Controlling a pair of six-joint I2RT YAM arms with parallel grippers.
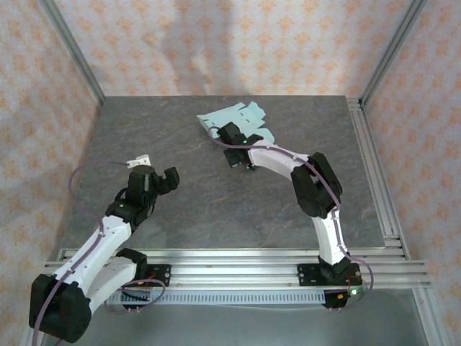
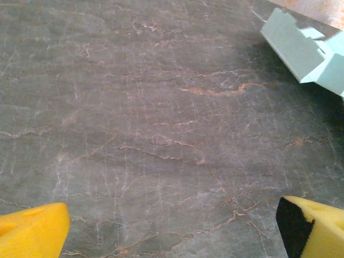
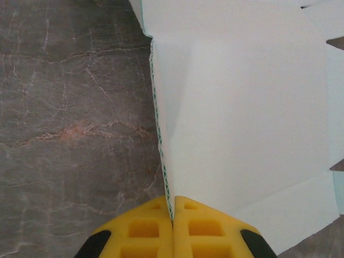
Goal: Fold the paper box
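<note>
The paper box (image 1: 238, 115) lies on the surface (image 1: 216, 209) toward its far edge, a little right of centre. The right gripper (image 3: 173, 214) sits at the box's near side, jaws pressed together on a raised fold edge. In the right wrist view, the card spreads ahead and to the right of it. Part of the sheet seems lifted off the surface there, though from above this is hard to tell. The left gripper (image 1: 164, 180) is well apart from the box, nearer and to the left, over bare surface with its jaws spread. In the left wrist view the box lies far ahead on the right. Walls (image 1: 216, 43) stand behind and at both sides of the surface, and rails (image 1: 238, 263) run along its near edge.
</note>
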